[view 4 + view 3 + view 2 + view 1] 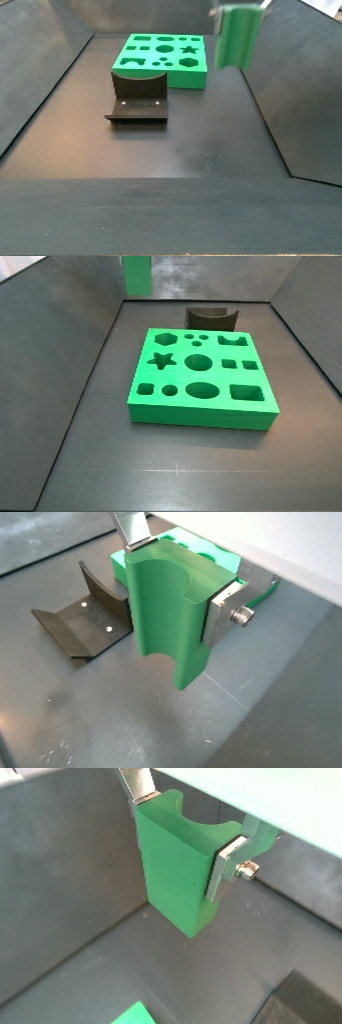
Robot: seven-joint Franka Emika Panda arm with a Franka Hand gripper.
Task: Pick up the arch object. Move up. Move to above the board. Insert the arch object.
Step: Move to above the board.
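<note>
Gripper [174, 580] clamps one arch object [171, 612] above one board [199, 376]

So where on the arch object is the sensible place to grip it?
Across its two narrow side faces near the top, coming from above, as the gripper has it now. The arch object hangs upright, so its lower end stays free for the board.

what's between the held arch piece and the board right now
Only bare dark floor. In a side view the gripper holds the arch object up off the floor beside the board, with nothing between them.
</note>
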